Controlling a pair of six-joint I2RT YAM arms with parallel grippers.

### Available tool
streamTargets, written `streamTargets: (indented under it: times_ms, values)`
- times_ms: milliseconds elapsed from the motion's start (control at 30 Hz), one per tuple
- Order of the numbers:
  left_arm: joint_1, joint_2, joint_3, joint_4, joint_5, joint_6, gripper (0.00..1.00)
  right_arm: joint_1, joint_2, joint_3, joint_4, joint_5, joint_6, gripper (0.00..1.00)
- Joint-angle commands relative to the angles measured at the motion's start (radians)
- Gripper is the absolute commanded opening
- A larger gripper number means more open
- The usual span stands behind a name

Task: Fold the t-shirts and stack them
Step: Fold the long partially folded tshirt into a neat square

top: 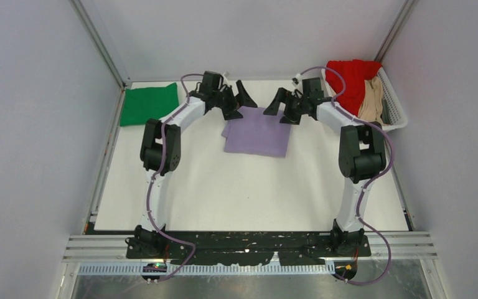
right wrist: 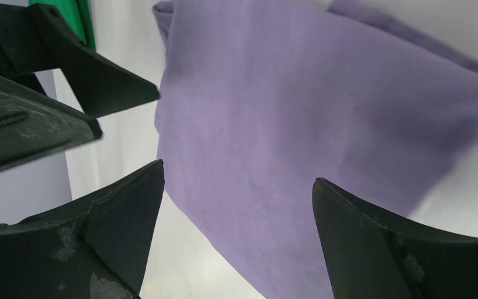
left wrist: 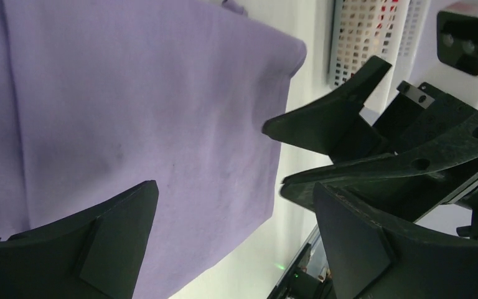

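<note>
Lying folded into a rough rectangle, the purple shirt (top: pixel 258 132) sits on the white table (top: pixel 224 193) toward the far middle. The left gripper (top: pixel 246 109) hangs over the shirt's far left corner with its jaws spread wide and nothing between them. The left wrist view shows flat purple cloth below the gap. The right gripper (top: pixel 274 116) hangs over the far right corner, jaws likewise wide and holding nothing. The two grippers face each other, close together but not touching. A lower layer of the purple cloth peeks out along the left edge of the fold. The green shirt (top: pixel 150 104) lies folded flat at the far left corner of the table, well apart from the purple one. At the far right stands a white basket (top: pixel 399 117), with a red shirt (top: pixel 348 80) heaped in its far end and a tan shirt (top: pixel 371 99) just beside it inside.
</note>
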Motion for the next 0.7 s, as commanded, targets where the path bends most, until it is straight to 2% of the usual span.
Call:
streamTargets:
  times_ms: [0, 167, 267, 433, 533, 667]
  values:
    - [-0.004, -0.049, -0.139, 0.057, 0.073, -0.021, 1.00, 0.005, 0.058, 0.006, 0.031, -0.009, 0.025, 0.95]
    - [-0.041, -0.157, -0.409, 0.092, 0.085, 0.033, 1.00, 0.011, 0.011, -0.149, 0.072, -0.046, 0.015, 0.95]
    - [-0.067, -0.248, -0.618, 0.155, 0.089, 0.031, 1.00, 0.025, -0.053, -0.339, 0.105, -0.070, 0.019, 0.95]
    - [-0.115, -0.461, -0.903, 0.203, 0.022, 0.062, 1.00, 0.073, -0.283, -0.681, 0.130, -0.028, 0.035, 0.95]
    - [-0.144, -0.590, -1.027, 0.198, -0.013, 0.081, 1.00, 0.117, -0.429, -0.789, 0.096, 0.002, 0.049, 0.95]
    - [-0.199, -0.743, -1.117, 0.173, -0.019, 0.087, 1.00, 0.154, -0.580, -0.878, 0.048, 0.030, 0.063, 0.95]
